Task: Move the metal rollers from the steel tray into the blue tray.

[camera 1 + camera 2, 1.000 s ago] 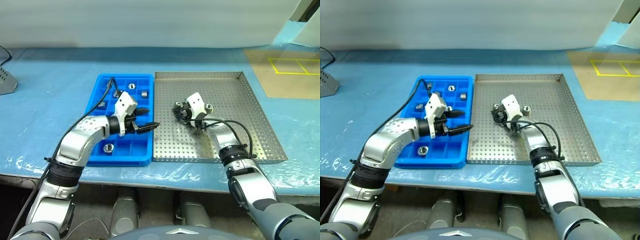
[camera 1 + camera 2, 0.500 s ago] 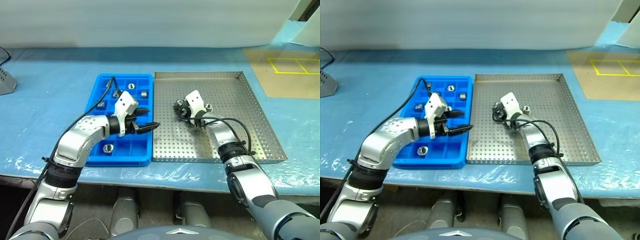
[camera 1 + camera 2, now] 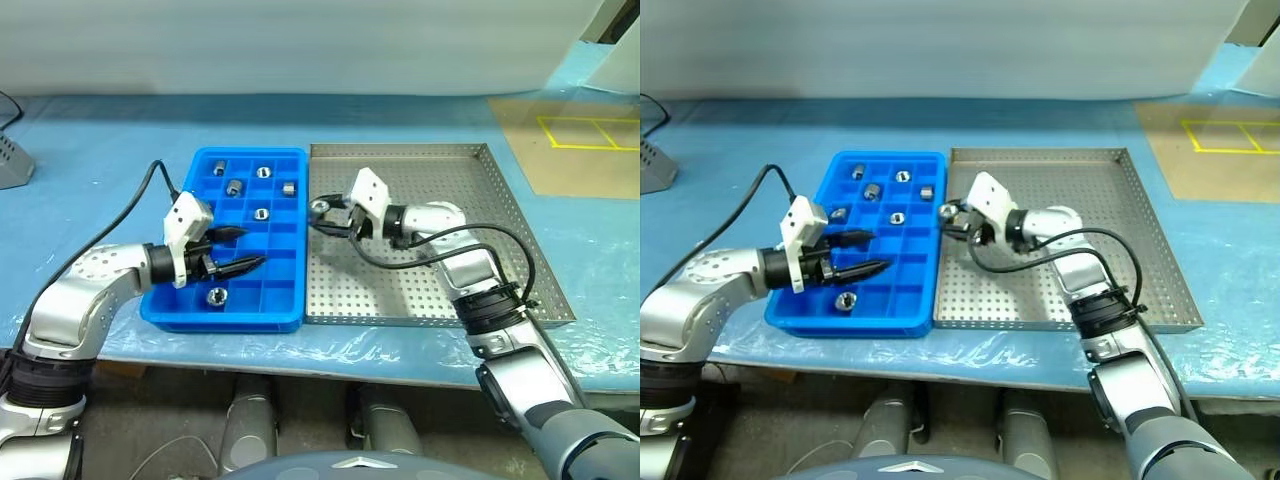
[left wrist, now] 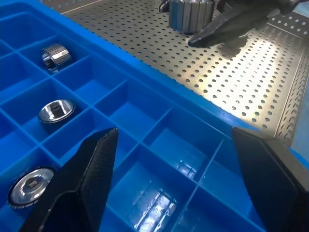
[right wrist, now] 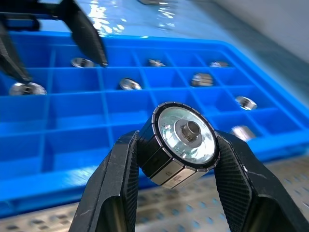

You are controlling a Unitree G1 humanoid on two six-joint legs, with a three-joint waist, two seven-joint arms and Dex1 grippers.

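A small shiny metal roller (image 5: 183,142) with a short centre pin sits clamped between the two black fingers of the right gripper (image 3: 322,212), raised above the left edge of the large perforated steel tray (image 3: 480,200), just beside the bright blue compartment tray (image 3: 285,300). The right wrist view shows the roller's round mirror face. The head views show several rollers (image 3: 234,186) lying in blue compartments. The left gripper (image 3: 238,251) hovers over the blue tray, its fingers spread wide and holding nothing.
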